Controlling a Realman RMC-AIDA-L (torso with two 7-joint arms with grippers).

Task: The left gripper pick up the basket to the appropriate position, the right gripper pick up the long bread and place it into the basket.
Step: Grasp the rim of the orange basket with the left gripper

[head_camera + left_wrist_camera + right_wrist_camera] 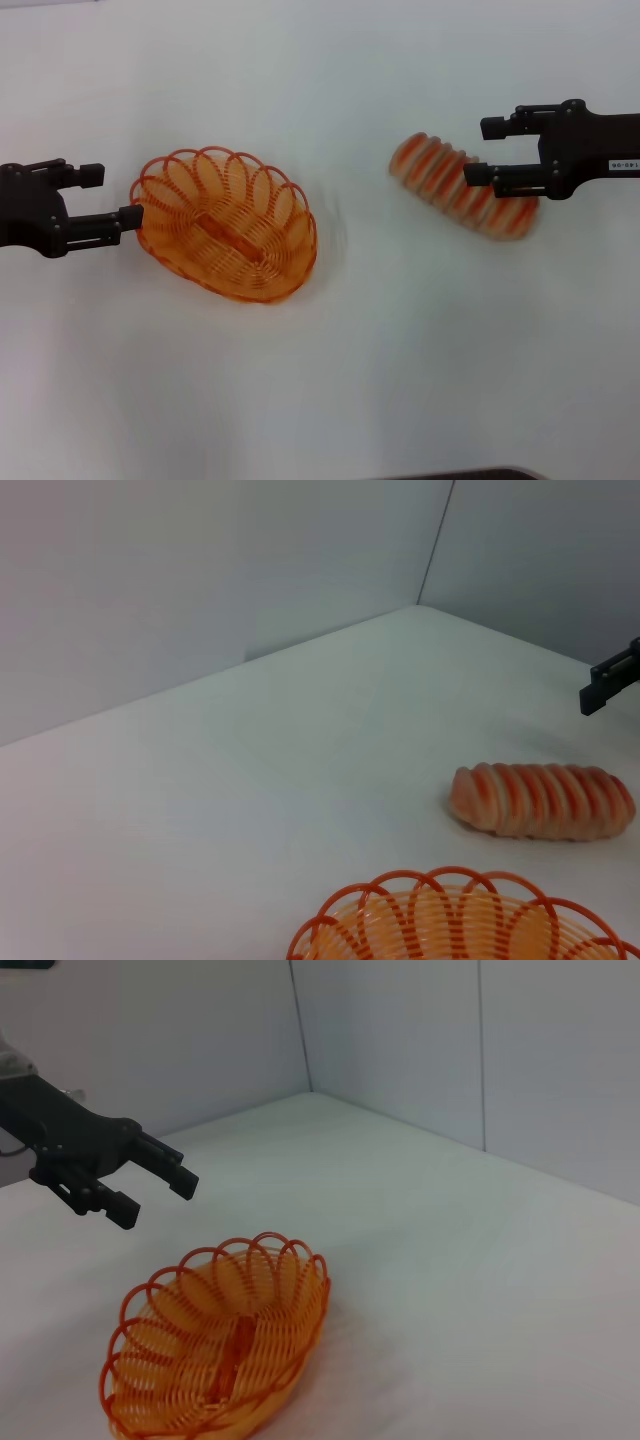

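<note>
Seeing left gripper (115,195) at basket (226,224) left rim, fingers spread, lower fingertip clear of rim — basket on white table (400,380), nothing in it. We note right gripper (478,152) above long bread (464,186), fingers apart — loaf lies flat, well right of basket.

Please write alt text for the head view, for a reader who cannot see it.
An empty orange basket and a striped long bread lie apart on a white table. The left gripper is at the basket's left rim, the right gripper over the bread; both have open jaws.
</note>
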